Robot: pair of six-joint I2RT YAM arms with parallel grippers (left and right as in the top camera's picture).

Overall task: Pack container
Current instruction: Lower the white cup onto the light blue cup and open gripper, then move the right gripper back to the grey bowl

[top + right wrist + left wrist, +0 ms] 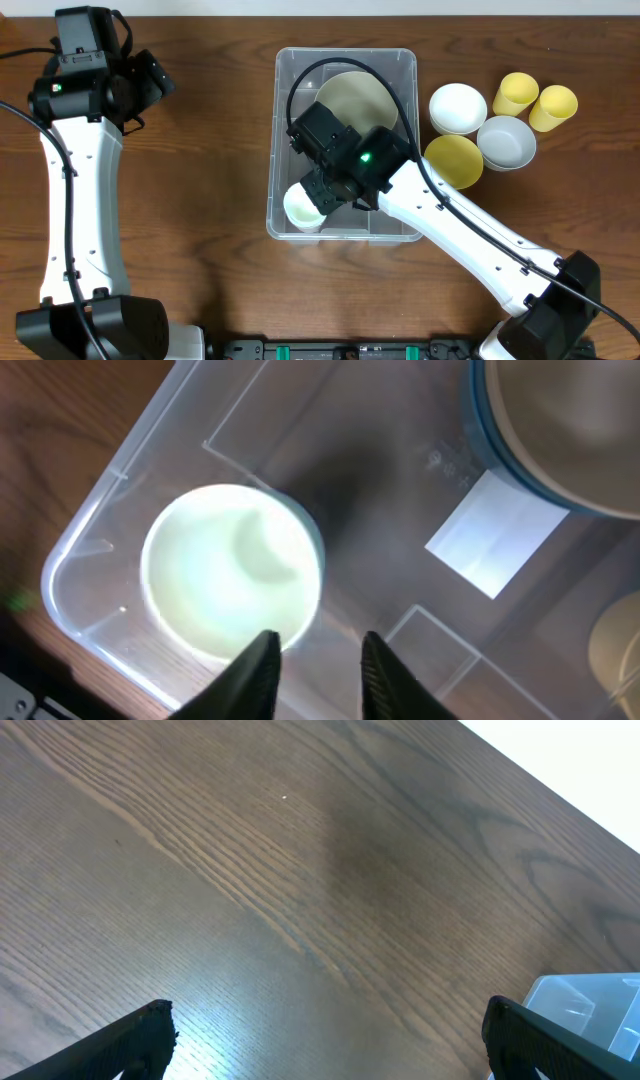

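My right gripper (318,640) is released, slightly parted by the white cup (230,570) in the container's (95,540) lower-left corner; my left gripper (327,1010) gapes wide.

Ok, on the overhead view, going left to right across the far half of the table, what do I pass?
left arm → container → white bowl → yellow cup → second yellow cup. The yellow and grey bowls are left out because they overlap others.

The large clear plastic rectangular bin with rounded corners (288,72) stands upright and lidless at the middle of the brown wooden table (215,150), long sides running front to back; moulded ridges and a white label (497,546) mark its base
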